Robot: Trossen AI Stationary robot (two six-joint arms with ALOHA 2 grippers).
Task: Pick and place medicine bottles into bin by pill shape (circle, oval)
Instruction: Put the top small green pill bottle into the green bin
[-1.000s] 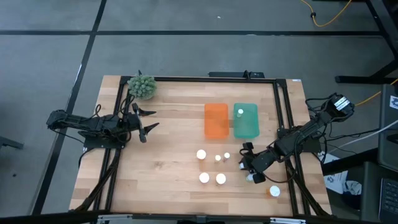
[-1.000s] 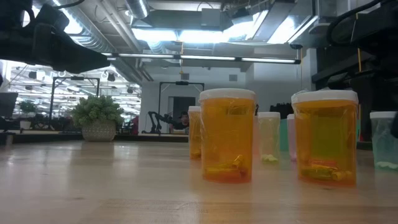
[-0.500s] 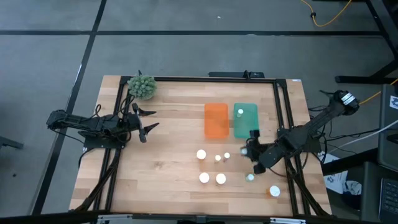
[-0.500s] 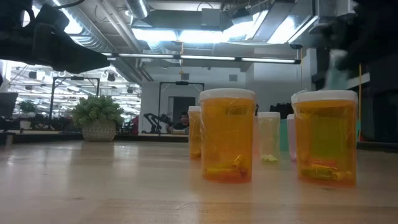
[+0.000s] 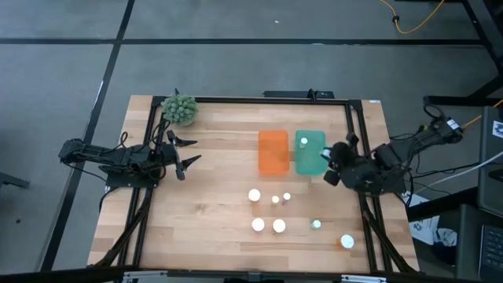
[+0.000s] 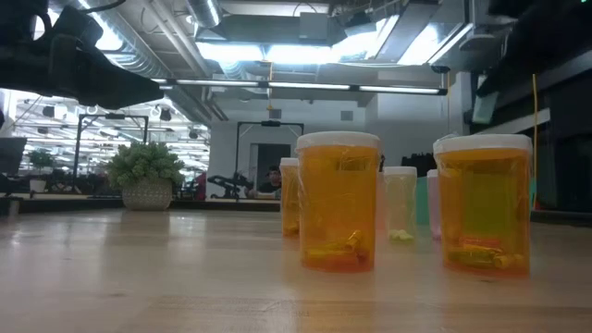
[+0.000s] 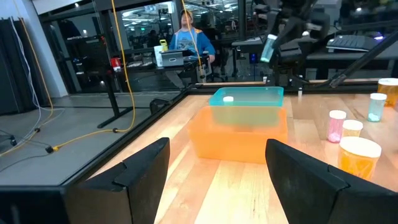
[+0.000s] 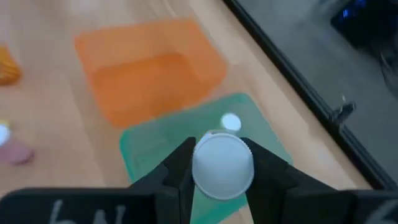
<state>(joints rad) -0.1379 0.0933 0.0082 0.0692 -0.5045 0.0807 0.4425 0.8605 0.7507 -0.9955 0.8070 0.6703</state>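
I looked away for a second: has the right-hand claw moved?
Yes. The right gripper, shut on a bottle, has risen from the loose bottles near the table's front edge to the green bin's right rim.

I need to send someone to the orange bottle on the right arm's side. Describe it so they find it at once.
Start at the wooden table and go to the corner on the right arm's side, far from the orange tray and green tray. There, the orange bottle stands alone by the edge. Its neighbours, such as the teal-tinted bottle, have white caps too.
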